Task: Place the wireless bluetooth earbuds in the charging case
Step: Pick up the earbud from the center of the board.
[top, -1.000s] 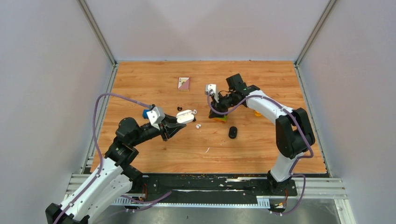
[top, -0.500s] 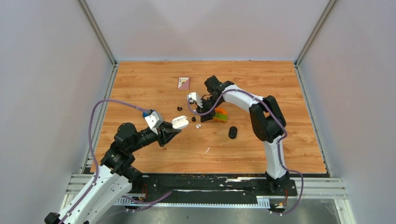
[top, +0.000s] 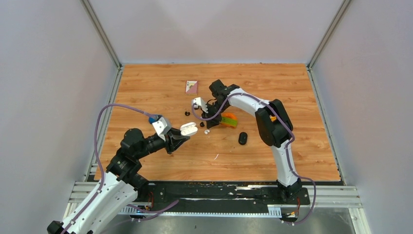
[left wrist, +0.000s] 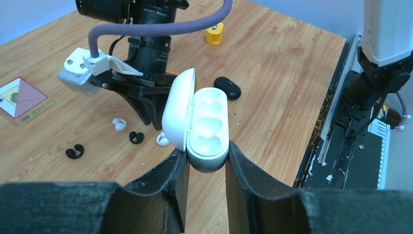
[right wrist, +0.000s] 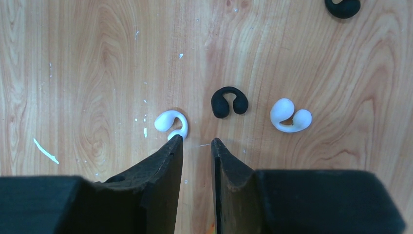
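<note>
At the bottom centre of the left wrist view, the left claw (left wrist: 207,150) is clamped on the lower end of the white charging case (left wrist: 209,122), one finger on each side. The case stands upright with its lid swung open to the left and its moulded hollows bare. Seen from above, the left arm (top: 131,151) reaches up and right from the lower left corner, elbow bent, holding the case above the desk (top: 160,78).

Low in the right wrist view, the right claw (right wrist: 196,141) points down at the desk at a slant. Its fingers stand a narrow gap apart with nothing between them. A white earbud (right wrist: 171,124) lies right at the tip of the left-hand finger. A black earbud (right wrist: 229,101) sits just above the gap, a second white earbud (right wrist: 290,116) lies to its right, and another black earbud (right wrist: 343,7) is at the upper right edge. In the top view the right arm (top: 272,122) arches from the lower right to mid-frame, wrist folded downward. An orange-and-green toy (top: 229,119) lies just right of that claw, with a black case (top: 242,138) lower right of it.
</note>
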Controlling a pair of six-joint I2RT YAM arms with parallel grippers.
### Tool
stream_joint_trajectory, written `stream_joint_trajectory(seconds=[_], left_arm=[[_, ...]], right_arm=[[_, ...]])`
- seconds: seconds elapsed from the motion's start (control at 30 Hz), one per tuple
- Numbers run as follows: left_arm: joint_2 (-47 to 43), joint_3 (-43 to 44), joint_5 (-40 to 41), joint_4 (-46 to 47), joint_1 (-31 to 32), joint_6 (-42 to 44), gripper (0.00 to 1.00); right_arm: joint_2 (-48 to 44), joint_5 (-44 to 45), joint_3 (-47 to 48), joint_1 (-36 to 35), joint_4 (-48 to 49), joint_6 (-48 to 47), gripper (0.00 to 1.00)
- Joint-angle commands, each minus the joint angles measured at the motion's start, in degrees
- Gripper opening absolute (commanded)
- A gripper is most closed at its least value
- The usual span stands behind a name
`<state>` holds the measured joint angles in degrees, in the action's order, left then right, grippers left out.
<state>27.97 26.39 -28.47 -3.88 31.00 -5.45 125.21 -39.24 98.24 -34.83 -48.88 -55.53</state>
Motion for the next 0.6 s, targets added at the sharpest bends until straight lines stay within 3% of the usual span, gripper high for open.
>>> stream_joint_trajectory(seconds=[0.0,0.57], left_arm=[[-0.13,-0.2,-1.31,3.12,-0.15,0.01,0.0],[0.06,-0.55,-2.29,3.62,-0.16,-0.44,0.0]], right_arm=[[1.44,-0.55,2.71,-1.11,-0.39,-0.25,0.29],[0.62,0.48,-0.17,-1.77,-0.18,-0.94,0.29]])
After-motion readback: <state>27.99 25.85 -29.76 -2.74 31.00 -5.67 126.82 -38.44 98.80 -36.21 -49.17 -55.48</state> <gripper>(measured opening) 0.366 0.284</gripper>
